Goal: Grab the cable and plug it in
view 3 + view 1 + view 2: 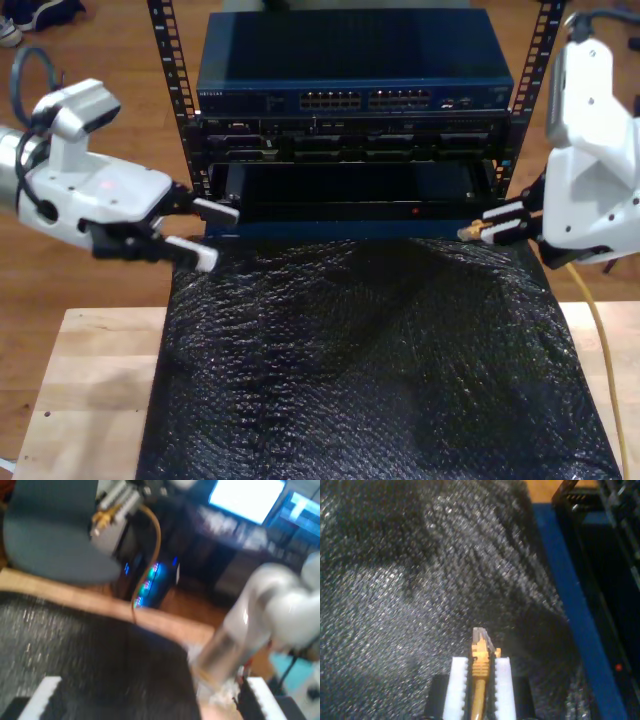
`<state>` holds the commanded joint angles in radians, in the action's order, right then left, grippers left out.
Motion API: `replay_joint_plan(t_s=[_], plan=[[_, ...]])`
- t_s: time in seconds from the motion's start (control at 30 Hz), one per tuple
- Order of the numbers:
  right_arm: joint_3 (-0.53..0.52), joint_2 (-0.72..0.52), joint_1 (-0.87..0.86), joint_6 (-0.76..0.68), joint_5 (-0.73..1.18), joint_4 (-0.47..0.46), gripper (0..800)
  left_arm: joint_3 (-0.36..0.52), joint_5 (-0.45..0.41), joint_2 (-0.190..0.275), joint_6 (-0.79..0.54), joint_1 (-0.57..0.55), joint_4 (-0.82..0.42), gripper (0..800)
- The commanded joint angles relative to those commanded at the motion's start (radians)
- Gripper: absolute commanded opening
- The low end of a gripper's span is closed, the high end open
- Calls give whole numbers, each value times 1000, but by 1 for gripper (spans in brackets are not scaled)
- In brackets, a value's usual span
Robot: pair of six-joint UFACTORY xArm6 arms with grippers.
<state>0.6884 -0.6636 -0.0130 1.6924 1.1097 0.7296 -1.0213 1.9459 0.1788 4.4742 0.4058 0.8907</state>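
Clearly my second tool [481, 690] is clamped on the cable [600, 345] just behind its clear plug [482, 639], which pokes out above the black mat [370, 360], near the rack [350, 110] front. Beyond the mat's far edge the rack holds a blue switch [350, 60]. My first tool [200, 230] hangs with its white fingers [45, 697] apart, gripping nothing. Wooden surface [90, 390] lies bare beside the mat.

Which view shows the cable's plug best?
The second wrist view: the plug sticks out sharp from my second gripper. The exterior view shows it small; the first wrist view shows it blurred.
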Motion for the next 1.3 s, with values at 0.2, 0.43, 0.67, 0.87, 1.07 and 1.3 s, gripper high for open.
replay_joint_plan(t_s=[0.2, 0.43, 0.67, 0.87, 1.07, 1.3], plan=[[-23, 6, -3, 0, 0, -18, 0, 5, 3, 80, -114, 34, -196, 798], [-35, 6, -12, 0, 0, -29, 0, 8, 6, 114, -342, 160, -417, 799], [-49, 6, -14, 0, 0, -38, 0, 51, 5, 115, -609, 344, -577, 799], [-60, 6, -14, 0, 0, -38, 0, 104, -2, 117, -832, 531, -674, 800], [-74, 6, -15, 0, 0, -38, 0, 172, -5, 126, -976, 644, -750, 799], [-83, 5, -25, 0, 8, -40, 0, 302, -58, 183, -1099, 732, -833, 799]])
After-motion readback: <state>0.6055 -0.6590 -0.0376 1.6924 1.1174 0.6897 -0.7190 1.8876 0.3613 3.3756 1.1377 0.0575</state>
